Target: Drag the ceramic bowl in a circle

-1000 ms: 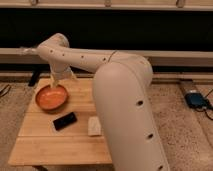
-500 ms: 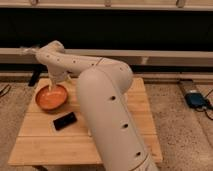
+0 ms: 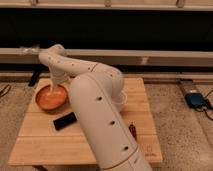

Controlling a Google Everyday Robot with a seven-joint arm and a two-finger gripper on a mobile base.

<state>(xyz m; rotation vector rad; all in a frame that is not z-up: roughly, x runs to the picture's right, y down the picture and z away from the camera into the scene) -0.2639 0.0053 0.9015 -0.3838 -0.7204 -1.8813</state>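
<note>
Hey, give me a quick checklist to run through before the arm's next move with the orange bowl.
1. Gripper at the ceramic bowl: ok, it reaches down toward the bowl.
2. Hold on the bowl: not yet, the gripper is open.
3. Bowl upright on the table: ok.
4. Room on the table's left side: not ok, the bowl sits close to that edge.
5. Black flat object apart from the bowl: ok, though it lies just in front.
6. White cup clear of the path: cannot tell, the arm hides most of it.
</note>
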